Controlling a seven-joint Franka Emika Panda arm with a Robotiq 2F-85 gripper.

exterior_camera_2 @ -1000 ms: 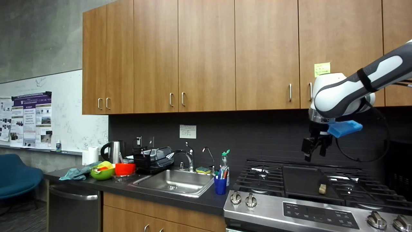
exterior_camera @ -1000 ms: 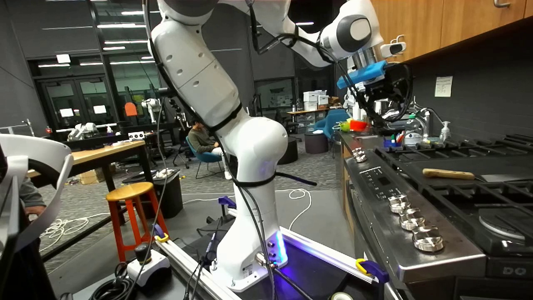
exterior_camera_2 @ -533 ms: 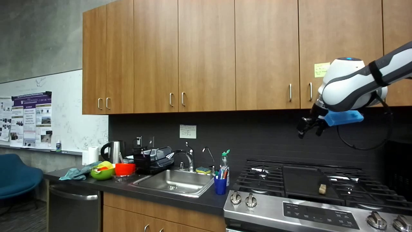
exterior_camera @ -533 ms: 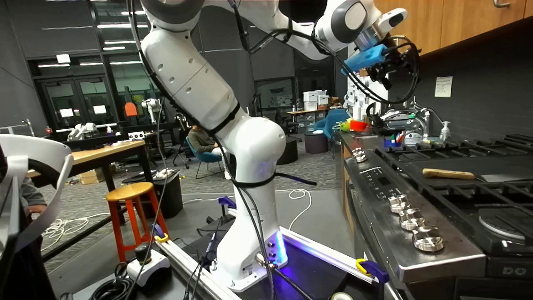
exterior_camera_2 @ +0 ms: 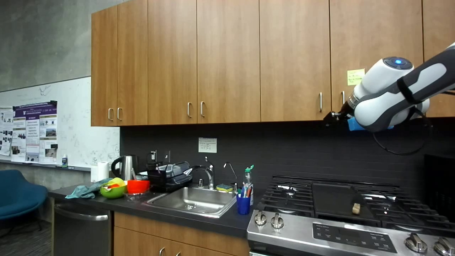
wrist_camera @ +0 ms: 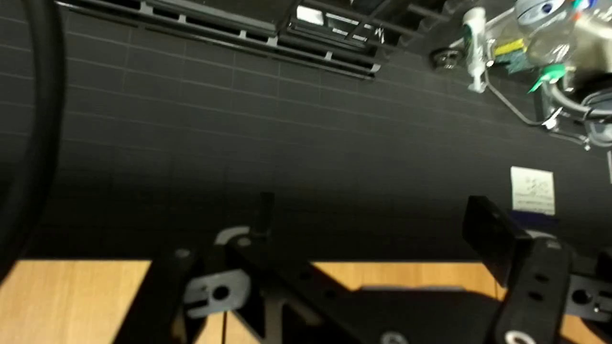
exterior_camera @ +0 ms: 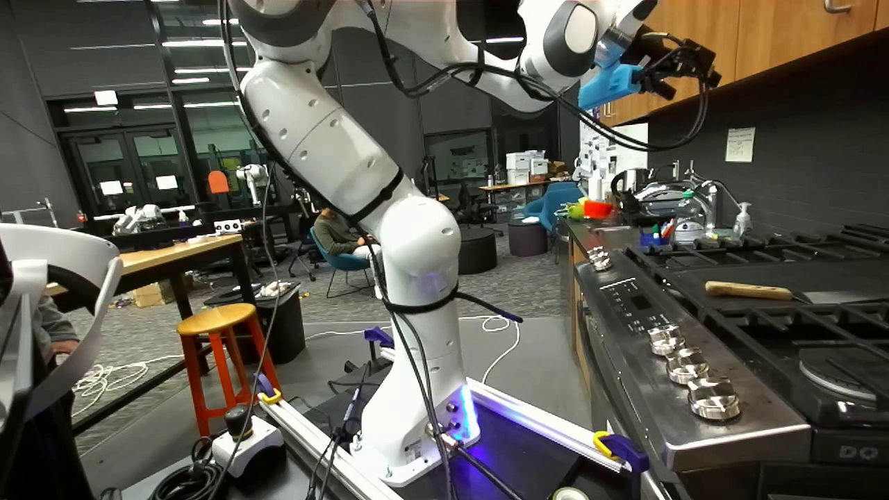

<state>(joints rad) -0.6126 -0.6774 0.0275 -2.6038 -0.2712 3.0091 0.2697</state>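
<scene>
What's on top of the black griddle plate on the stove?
In an exterior view, a wooden-handled tool with a flat metal blade lies on the griddle plate. The patch directly under it is covered, so whatever is there cannot be seen.

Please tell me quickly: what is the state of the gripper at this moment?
Gripper: open, its fingers wide apart, holding nothing.
</scene>
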